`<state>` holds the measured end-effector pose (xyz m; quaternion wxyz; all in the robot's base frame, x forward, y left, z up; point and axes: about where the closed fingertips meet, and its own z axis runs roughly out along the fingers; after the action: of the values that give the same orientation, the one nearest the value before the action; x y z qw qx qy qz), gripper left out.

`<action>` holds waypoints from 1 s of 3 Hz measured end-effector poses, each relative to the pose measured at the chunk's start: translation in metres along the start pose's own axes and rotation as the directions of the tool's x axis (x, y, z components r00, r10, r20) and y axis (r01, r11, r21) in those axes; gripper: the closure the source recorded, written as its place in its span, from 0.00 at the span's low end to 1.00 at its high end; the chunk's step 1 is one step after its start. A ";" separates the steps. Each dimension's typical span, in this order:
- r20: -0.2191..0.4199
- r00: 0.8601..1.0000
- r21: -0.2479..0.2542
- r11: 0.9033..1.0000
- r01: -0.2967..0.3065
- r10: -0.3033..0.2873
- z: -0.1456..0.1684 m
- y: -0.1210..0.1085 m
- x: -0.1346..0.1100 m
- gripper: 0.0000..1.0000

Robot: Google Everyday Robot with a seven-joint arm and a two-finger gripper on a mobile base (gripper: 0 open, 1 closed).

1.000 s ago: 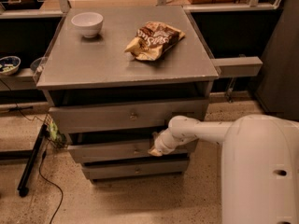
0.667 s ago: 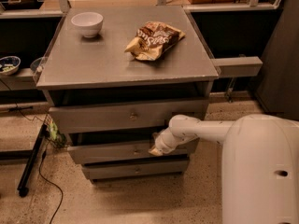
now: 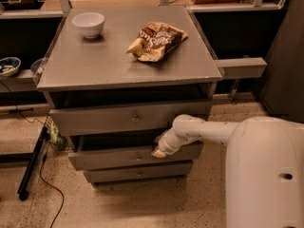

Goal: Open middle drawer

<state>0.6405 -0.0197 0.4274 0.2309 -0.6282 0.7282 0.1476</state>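
The grey cabinet has three drawer fronts stacked under its top. The middle drawer (image 3: 114, 157) is the second front and stands out a little from the cabinet, with a dark gap above it. My gripper (image 3: 159, 151), on the end of the white arm (image 3: 204, 129), is at the upper edge of that front, right of centre, touching or almost touching it. I can make out the knob of this drawer. The wider top drawer (image 3: 95, 120) shows its small round knob (image 3: 135, 118). The narrow bottom drawer (image 3: 137, 173) sits below.
On the cabinet top (image 3: 95, 65) are a white bowl (image 3: 89, 23) and a crumpled snack bag (image 3: 156, 41). A black stand leg and cable (image 3: 33, 160) lie on the floor at left. A shelf with a small bowl (image 3: 8, 65) is further left. My white body (image 3: 263, 172) fills the lower right.
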 end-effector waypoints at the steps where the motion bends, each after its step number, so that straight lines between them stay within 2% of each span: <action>1: 0.000 1.000 -0.001 1.000 0.005 -0.005 -0.004 0.004 0.000 1.00; 2: 0.010 1.000 0.001 1.000 0.013 -0.013 -0.010 0.006 -0.002 1.00; 3: 0.026 0.999 -0.015 1.000 0.020 -0.019 -0.021 0.021 -0.002 1.00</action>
<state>0.6167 -0.0250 0.4451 0.2372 -0.6350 0.7178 0.1590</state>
